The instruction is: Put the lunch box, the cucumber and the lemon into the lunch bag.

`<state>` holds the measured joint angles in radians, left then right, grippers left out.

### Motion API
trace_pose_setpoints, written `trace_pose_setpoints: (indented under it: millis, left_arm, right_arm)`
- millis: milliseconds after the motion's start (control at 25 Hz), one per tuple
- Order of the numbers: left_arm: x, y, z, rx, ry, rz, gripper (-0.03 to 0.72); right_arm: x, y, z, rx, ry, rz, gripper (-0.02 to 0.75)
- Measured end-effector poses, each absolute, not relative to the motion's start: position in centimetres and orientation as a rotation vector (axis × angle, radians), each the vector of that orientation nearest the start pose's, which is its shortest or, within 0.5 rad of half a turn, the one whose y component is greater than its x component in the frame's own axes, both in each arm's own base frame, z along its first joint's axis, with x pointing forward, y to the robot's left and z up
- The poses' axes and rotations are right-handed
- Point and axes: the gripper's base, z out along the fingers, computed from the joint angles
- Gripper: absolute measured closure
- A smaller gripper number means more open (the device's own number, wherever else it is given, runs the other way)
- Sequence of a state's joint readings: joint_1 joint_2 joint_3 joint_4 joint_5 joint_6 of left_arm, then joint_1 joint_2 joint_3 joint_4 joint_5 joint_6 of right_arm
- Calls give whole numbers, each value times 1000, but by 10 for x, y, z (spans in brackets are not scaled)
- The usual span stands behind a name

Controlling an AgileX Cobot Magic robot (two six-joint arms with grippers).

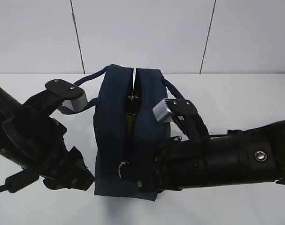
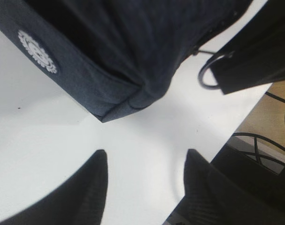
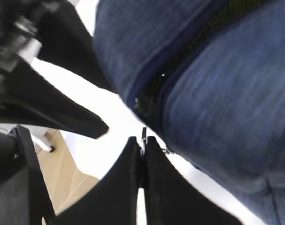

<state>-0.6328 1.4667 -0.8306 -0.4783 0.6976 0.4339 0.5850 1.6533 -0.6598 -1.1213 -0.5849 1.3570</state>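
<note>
The navy lunch bag (image 1: 128,136) stands in the middle of the table, its top zip parted along a narrow gap. Something dark yellowish shows in that gap, too little to name. The lunch box, cucumber and lemon are hidden. My right gripper (image 3: 143,140) is at the bag's near end, shut on the metal ring pull (image 3: 143,132) of the zipper. The left wrist view shows that ring (image 2: 205,77) hanging from the dark fingers (image 2: 255,61). My left gripper (image 2: 147,154) hovers open over bare table by the bag's near corner (image 2: 114,101), holding nothing.
The white table's near edge (image 2: 236,126) runs close by the left gripper, with cables and floor beyond. Both arms crowd the bag's near end; the left gripper's finger (image 3: 62,112) shows in the right wrist view. Two looped handles (image 1: 93,77) hang at the bag's sides.
</note>
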Motion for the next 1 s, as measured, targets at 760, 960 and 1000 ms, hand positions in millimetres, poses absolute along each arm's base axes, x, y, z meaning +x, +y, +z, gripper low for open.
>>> trace_pose_setpoints:
  millis: [760, 960, 1000]
  left_arm:
    - [199, -193, 209, 1023, 2578, -572, 309]
    - [197, -196, 209, 1029, 2568, -580, 309]
    - [197, -196, 209, 1029, 2568, -580, 309]
  right_arm:
    - [228, 201, 227, -611, 2037, 1025, 751]
    - [238, 205, 243, -632, 1994, 989, 751]
    - [239, 206, 245, -631, 1992, 978, 751]
